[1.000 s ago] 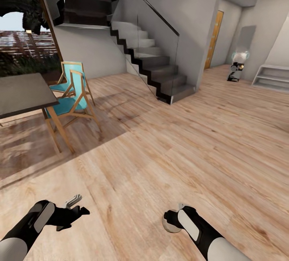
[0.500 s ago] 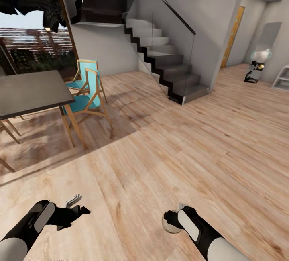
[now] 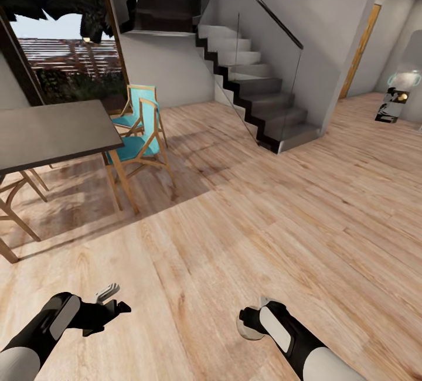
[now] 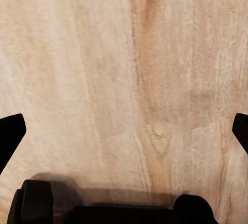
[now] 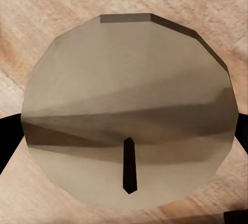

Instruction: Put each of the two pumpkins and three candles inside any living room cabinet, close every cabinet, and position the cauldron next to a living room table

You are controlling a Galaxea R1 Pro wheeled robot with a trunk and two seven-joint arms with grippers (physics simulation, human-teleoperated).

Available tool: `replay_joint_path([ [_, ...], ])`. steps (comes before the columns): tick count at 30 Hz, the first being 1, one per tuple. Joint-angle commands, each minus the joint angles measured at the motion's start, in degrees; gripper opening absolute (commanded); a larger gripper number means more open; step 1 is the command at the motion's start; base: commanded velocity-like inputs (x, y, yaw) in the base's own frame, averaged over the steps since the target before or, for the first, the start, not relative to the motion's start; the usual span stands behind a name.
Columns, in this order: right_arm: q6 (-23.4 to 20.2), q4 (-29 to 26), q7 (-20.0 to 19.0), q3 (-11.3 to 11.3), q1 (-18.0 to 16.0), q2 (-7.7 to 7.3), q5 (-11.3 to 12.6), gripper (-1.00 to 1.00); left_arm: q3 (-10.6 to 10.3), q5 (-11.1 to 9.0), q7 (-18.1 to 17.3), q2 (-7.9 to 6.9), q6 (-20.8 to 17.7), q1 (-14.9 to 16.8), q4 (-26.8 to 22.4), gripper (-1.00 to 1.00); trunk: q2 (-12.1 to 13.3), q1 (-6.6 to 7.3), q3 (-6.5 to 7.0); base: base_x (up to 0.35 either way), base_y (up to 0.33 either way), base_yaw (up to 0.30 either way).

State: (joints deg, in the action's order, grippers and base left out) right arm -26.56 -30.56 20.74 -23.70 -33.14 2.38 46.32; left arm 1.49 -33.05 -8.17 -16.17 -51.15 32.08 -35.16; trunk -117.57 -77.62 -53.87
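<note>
both arms enter from the bottom corners of the head view, each with a glossy black forearm shell, a pale grey oval panel set into it and a white upper sleeve nearer the frame edge. the left gripper (image 3: 112, 301) at lower left has black fingers plus a light grey metallic piece on top. the right gripper (image 3: 251, 323) at lower centre is black.

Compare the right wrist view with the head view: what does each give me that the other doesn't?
Right wrist view: the candle's flat round top and dark wick, close up between the right tool's fingers. Head view: the room, with the dark table, turquoise chairs, staircase, and the open left tool. Shared: the candle, at the right tool in the head view, and the wooden floor.
</note>
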Motion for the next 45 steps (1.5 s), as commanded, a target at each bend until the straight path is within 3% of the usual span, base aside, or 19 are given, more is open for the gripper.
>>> replay_joint_path([
  [1,0.06,-0.01,0.07,0.02,0.0,0.0,0.16,-1.0,0.0,-0.01,0.0,0.0,0.0,0.0,0.0,1.0,0.0,0.0,0.01,0.0,0.0,0.027],
  [10,-0.02,-0.01,0.35,0.05,0.0,0.22,0.17,-1.0,0.08,0.01,0.0,0.0,0.0,0.0,0.0,1.0,0.0,0.0,0.39,0.0,0.0,0.219],
  [45,-0.13,0.05,0.43,-0.03,0.0,0.52,0.08,-1.0,0.0,0.01,0.0,0.0,0.0,0.0,0.0,1.0,14.04,7.69,7.8,0.0,0.0,0.273],
])
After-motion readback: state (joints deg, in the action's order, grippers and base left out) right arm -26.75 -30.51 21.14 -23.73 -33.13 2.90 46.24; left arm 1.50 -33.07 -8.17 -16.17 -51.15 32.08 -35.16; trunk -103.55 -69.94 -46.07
